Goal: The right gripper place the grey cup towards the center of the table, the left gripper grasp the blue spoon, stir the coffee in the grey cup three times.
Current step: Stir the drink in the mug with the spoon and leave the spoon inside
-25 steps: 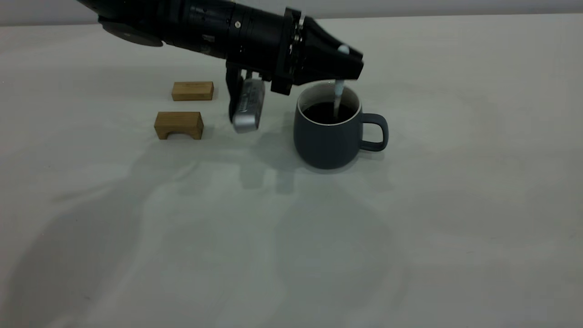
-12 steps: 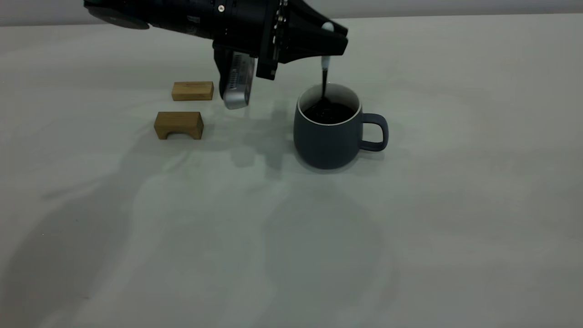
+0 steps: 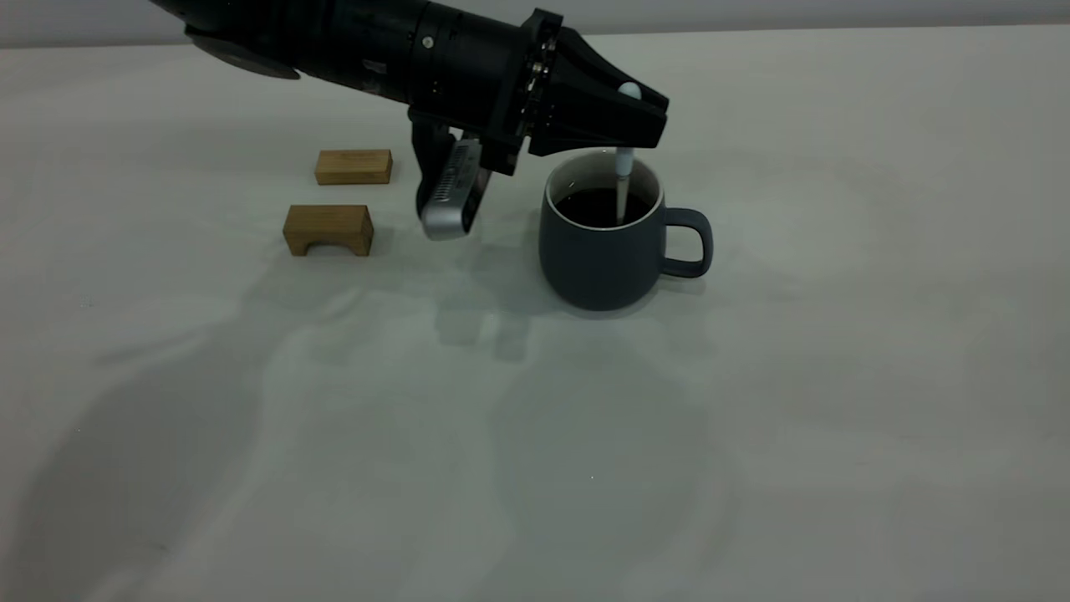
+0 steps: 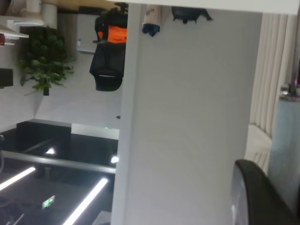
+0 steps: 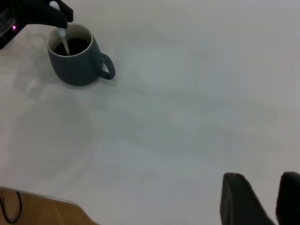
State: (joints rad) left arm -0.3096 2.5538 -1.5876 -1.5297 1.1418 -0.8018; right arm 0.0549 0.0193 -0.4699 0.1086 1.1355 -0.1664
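Off-white table point(image 3: 836, 376): grey cup point(image 3: 600, 259) near centre; two wooden blocks point(image 3: 328, 228) to its left.

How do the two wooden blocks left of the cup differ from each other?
The nearer wooden block has an arched notch cut into its underside; the farther wooden block looks like a plain solid bar. The nearer one also looks darker and taller, the farther one lighter and flatter. Both lie flat on the table, apart from each other and from the grey cup.

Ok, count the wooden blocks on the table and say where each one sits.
2. A flat block lies farther back; an arched block sits nearer the camera. Both are left of the grey cup. None seems hidden.
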